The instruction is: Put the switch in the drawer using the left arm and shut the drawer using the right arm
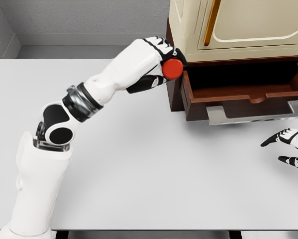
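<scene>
While the carry is under way: the state of each part reads as follows.
Left hand (156,62) fingers: curled closed around the switch (172,68), whose red round face shows between them and points toward the drawer.
Switch position: held in the air above the tabletop (149,174), just beside the drawer's left rear corner, not yet over the cavity.
Left arm: reaches up and across from the lower left, forearm angled toward the cabinet (238,27).
Drawer (246,97): pulled out and open, dark brown, inside looks bare, with a grey handle (255,113) along its front.
Right hand (288,144): low at the right edge above the tabletop, fingers spread and relaxed, nothing held, well apart from the handle.
Step in hand: judged to be the transport of the switch to the drawer, the first half of the task.
Next move calls for: carrying the switch rightward over the drawer's side wall, lowering it inside, then letting go before the right hand pushes the front shut.
</scene>
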Motion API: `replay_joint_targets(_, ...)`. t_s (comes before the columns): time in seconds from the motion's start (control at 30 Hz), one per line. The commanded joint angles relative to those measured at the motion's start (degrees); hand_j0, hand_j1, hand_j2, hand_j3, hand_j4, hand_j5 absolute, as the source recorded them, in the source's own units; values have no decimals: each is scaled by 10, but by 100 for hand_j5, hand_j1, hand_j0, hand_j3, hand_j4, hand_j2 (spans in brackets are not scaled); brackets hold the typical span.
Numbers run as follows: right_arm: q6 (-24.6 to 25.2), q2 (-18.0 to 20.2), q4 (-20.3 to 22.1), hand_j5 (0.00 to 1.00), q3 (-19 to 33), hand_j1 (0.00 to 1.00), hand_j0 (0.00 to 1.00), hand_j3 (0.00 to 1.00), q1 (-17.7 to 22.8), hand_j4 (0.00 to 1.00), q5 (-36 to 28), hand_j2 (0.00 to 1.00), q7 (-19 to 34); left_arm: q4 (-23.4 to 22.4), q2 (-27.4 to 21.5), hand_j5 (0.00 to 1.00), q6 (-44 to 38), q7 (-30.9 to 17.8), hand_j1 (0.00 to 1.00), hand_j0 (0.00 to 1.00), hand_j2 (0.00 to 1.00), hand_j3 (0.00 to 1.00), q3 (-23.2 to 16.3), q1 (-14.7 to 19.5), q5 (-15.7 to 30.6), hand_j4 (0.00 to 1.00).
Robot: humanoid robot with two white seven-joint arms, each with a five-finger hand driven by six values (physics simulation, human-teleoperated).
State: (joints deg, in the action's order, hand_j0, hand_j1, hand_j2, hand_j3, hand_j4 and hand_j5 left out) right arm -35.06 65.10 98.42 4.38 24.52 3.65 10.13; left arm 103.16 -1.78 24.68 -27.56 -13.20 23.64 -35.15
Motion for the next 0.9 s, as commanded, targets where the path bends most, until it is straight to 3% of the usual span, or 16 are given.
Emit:
replay_joint_targets(0.0,1,1,0,67,0,67,67,67,0,67,-4,67,0,0,15,43,-1,0,43,43,43,43,-14,1,-12,43)
replay_joint_targets(0.7,1,9,0,67,0,67,67,67,1,67,-9,67,-4,-3,18,41,-11,0,41,41,41,41,-85,38,-166,41)
replay_joint_targets(0.87,1,10,-1,67,0,67,67,67,1,67,-9,67,-5,-7,18,40,-49,1,40,40,40,40,-110,65,-165,40)
